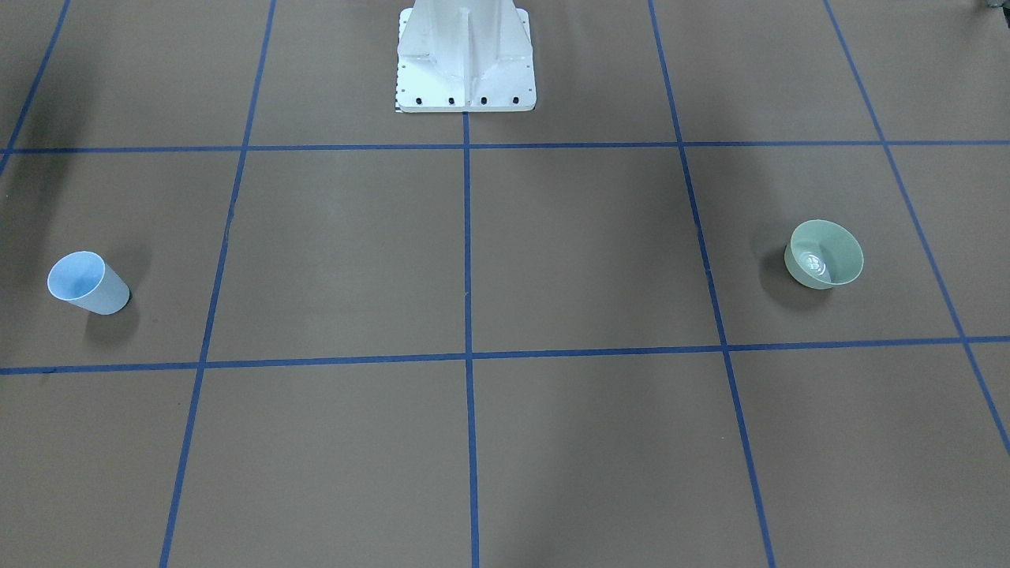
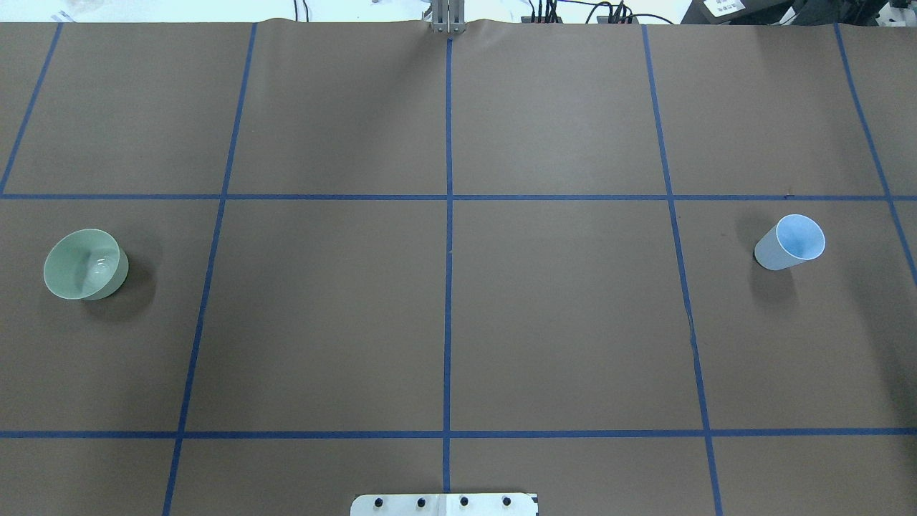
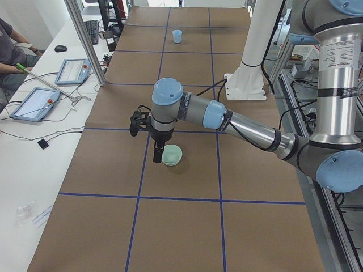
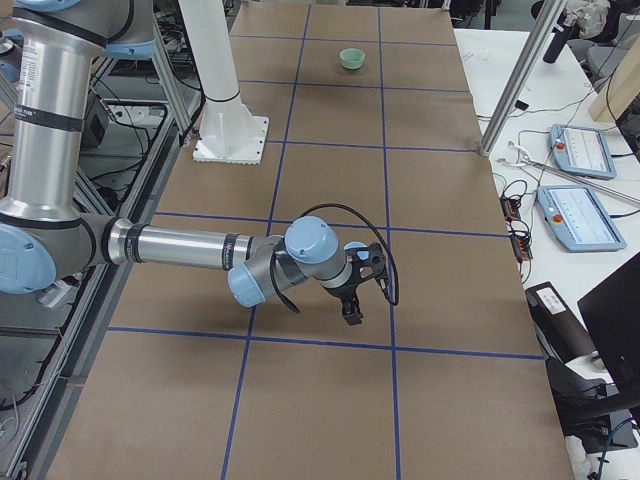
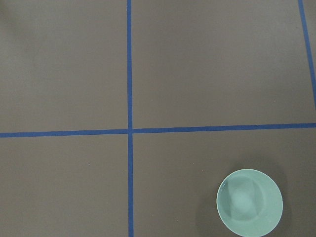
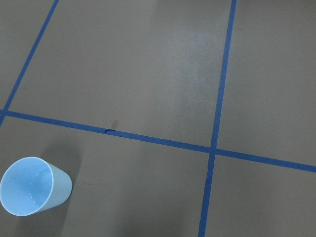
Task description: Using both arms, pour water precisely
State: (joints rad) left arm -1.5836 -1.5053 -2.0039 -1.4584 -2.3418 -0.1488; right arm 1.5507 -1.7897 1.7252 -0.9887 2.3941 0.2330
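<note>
Brown paper table (image 2: 444,308), gridded in blue tape; entries follow.

1. Green bowl (image 2: 84,264): upright, near the table's end on my left, inside a grid square and off the tape lines. Also seen from the front (image 1: 824,254), the left end (image 3: 172,154), far off from the right end (image 4: 351,58), and my left wrist (image 5: 249,202).
2. Water (image 1: 813,262): faint glints low in the green bowl, read best in the front and overhead views; the side views are too small to show it.
3. Blue cup (image 2: 790,242): upright, near the end on my right, well apart from the bowl. My right wrist (image 6: 33,185) looks down into it.
4. White pedestal (image 1: 465,59): at my edge, midway between the two.
5. Left arm (image 3: 244,127) and left gripper (image 3: 157,156): shown only from the left end, the gripper hanging over the table beside the bowl. I cannot tell how my fingers stand.
6. Right arm (image 4: 180,245) and right gripper (image 4: 351,316): shown only from the right end. Fingers likewise not readable.
7. Room: a wide stretch of paper lies between bowl and cup; operators' benches line the far long edge.
</note>
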